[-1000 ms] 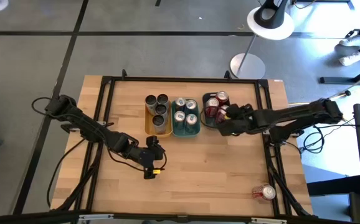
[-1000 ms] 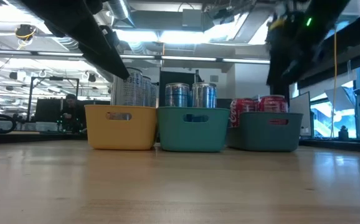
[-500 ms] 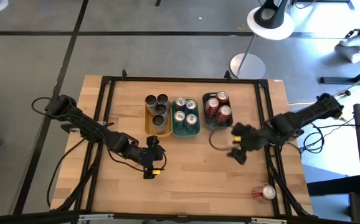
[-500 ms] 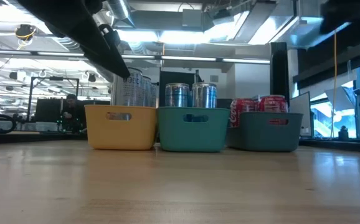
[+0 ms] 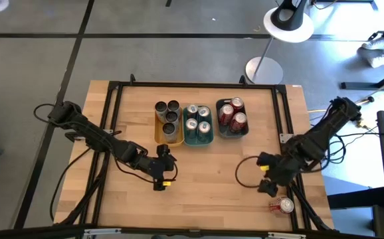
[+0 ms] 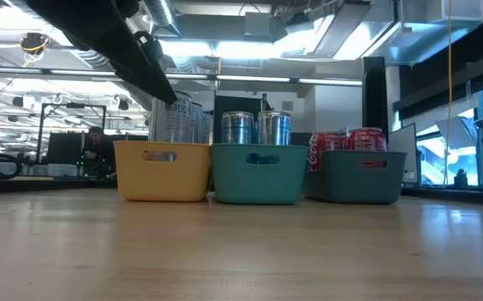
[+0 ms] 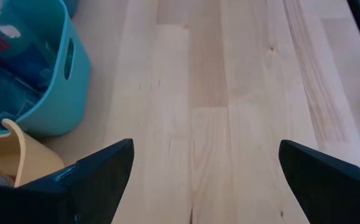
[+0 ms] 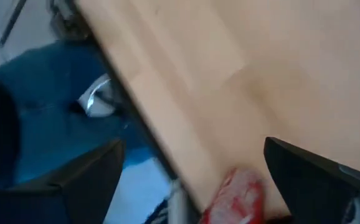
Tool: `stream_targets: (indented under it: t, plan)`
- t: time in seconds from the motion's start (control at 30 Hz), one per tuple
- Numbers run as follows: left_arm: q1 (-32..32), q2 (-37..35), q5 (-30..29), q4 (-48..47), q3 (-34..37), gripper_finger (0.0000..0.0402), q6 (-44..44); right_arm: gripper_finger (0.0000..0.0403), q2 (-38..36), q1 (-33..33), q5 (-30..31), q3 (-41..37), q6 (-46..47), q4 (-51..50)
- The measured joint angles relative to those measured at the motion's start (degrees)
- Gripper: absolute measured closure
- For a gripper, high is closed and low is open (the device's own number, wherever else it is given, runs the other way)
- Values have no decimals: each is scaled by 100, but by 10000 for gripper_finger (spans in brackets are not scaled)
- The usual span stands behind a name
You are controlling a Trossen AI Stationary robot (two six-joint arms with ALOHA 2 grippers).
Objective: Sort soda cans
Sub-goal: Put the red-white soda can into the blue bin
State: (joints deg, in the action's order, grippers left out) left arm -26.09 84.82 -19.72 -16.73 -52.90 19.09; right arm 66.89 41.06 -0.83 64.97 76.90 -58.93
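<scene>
Three trays stand in a row at the far middle of the table. The yellow tray [image 5: 169, 131] holds dark soda cans [image 5: 167, 111]. Silver-teal cans [image 5: 198, 118] fill the teal tray [image 5: 198, 139], and red cans [image 5: 232, 114] fill the dark tray [image 5: 232, 133]. One more red can [image 5: 283, 206] rests alone at the near right corner, standing upright. My right gripper [image 5: 266, 186] hangs open just left of and above that can [image 8: 235, 198], touching nothing. My left gripper [image 5: 167, 168] stands open over bare wood, on the near side of the yellow tray [image 7: 24, 158].
A black frame [image 5: 115, 133] runs along the table's left, far and right sides. The table's near right edge [image 8: 149, 134] lies close to the lone can. Bare wood [image 5: 212, 179] spreads between the trays and the near edge. The low view shows the three trays [image 6: 261, 171] in a row.
My right gripper has swung from over the dark tray with the red cans toward the table's near right corner, rising and turning on the way, and now hangs by the lone red can. The cans and trays have stayed in place.
</scene>
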Motion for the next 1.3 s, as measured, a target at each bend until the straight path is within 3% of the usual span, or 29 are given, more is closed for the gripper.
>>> stream_targets:
  t: [0.17, 0.5, 0.6, 0.67, 0.8, 1.03, 1.17, 1.3]
  plan:
    - [0, 0, -22, 19, 0, 13, -26, 39, 0, 449, -143, 0, 978, 587]
    - [0, 0, -35, 630, 2, 13, -371, 44, -4, 581, 222, 0, 1266, 1232]
    - [0, -2, -36, 741, 2, 13, -435, 44, 0, 974, 302, 91, 1559, 1645]
    - [-2, -2, -35, 724, 2, 13, -427, 44, 20, 1305, 677, 233, 1755, 1649]
    - [-2, -3, -35, 725, 2, 13, -327, 44, 216, 1748, 919, 363, 2280, 1049]
    - [84, -2, -39, 728, 2, 13, -413, 44, 610, 2181, 548, 367, 2691, -821]
    - [151, -2, -40, 723, 2, 13, -304, 44, 771, 2197, 134, 369, 2592, -1035]
    - [224, -2, -40, 724, 2, 13, -304, 44, 938, 2296, 117, 373, 2366, -828]
